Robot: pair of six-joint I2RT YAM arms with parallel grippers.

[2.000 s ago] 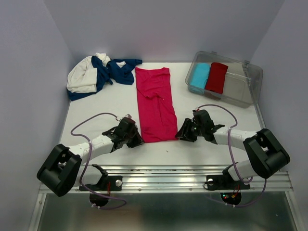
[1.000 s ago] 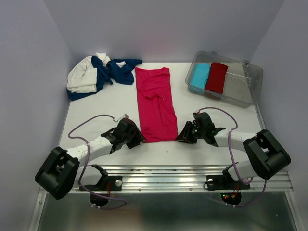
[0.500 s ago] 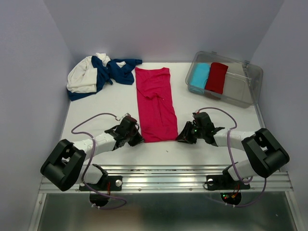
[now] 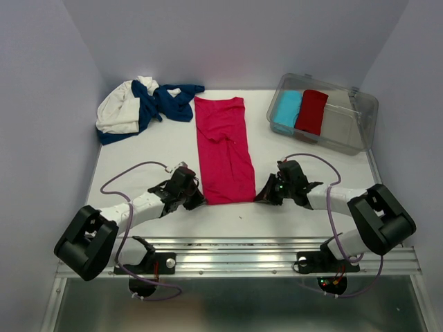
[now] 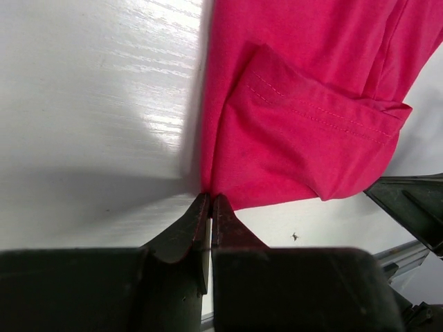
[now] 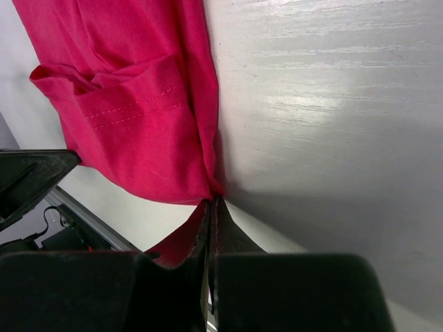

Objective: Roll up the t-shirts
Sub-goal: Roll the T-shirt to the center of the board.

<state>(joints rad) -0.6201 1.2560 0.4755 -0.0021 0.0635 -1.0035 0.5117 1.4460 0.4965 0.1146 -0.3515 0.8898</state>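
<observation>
White counter (image 4: 152,149), grey walls. Pink-red t-shirt (image 4: 223,149) lies as a long strip down the middle, hem at the near edge. Left hand (image 5: 210,202) is pressed together on the hem's left corner, seemingly nipping cloth. Right hand (image 6: 210,206) pinches the right corner. Navy tee (image 4: 169,102) and cream tee (image 4: 118,111) are heaped in the far-left corner.

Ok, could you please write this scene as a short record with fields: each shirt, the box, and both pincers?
pink t-shirt: folded to a long strip, flat on the table
left pincer: shut on the strip's near left corner
right pincer: shut on its near right corner
navy t-shirt: crumpled, far left, tangled with the white t-shirt
clear box: far right, holding a light-blue roll and a dark red roll
rolling: not yet begun
</observation>
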